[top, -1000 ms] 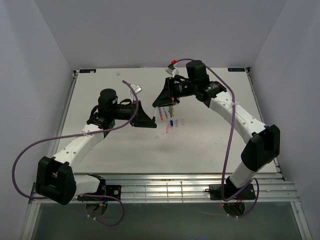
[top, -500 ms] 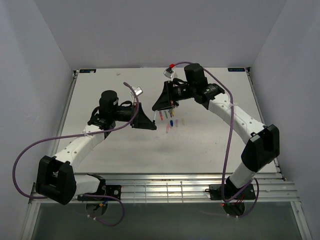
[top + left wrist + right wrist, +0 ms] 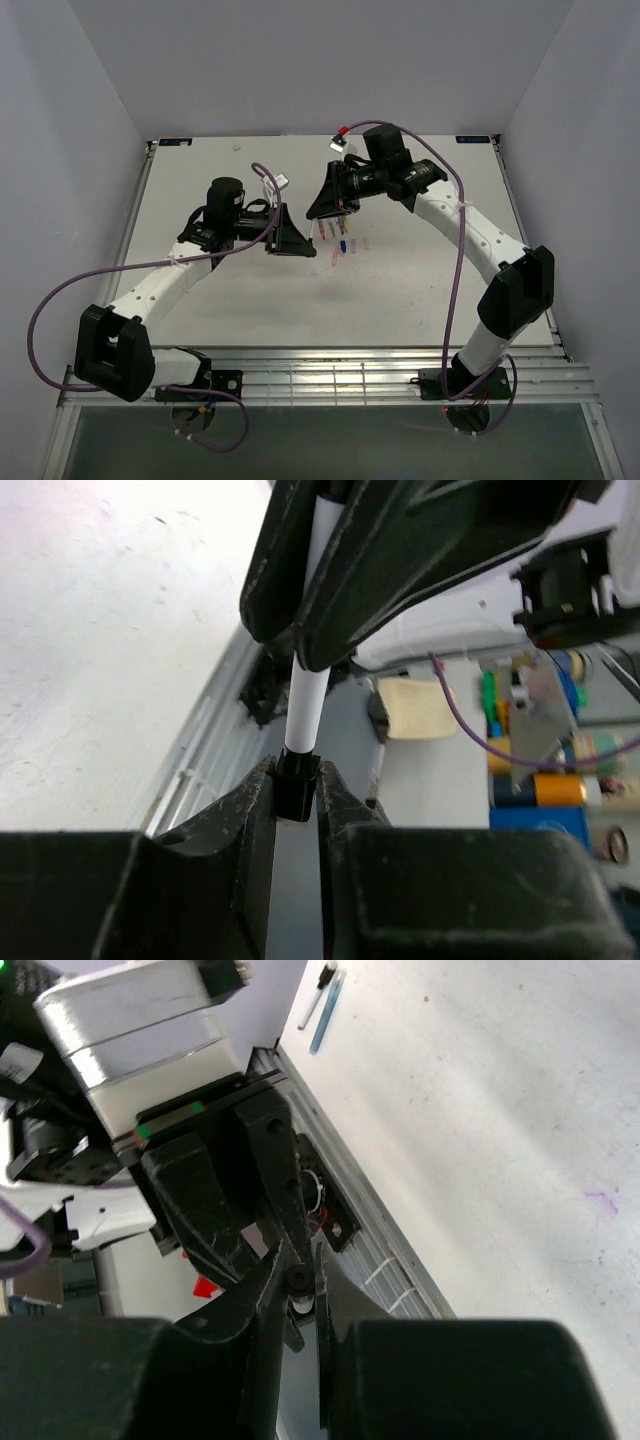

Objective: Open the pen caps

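Note:
My left gripper is shut on a short black pen cap at the end of a white pen. The pen runs up into the fingers of my right gripper, which clamp its barrel. In the right wrist view, my right gripper is shut on this pen, seen end-on, with the left gripper's fingers just beyond. In the top view, the left gripper and right gripper meet tip to tip above the table's middle. Several other pens and caps lie on the table beside them.
The white table has a slotted metal rail along its near edge. Two pens lie apart near the table's edge in the right wrist view. Purple cables loop off both arms. White walls enclose the table.
Both grippers have barely moved and have only turned a little. The pens on the table have not moved.

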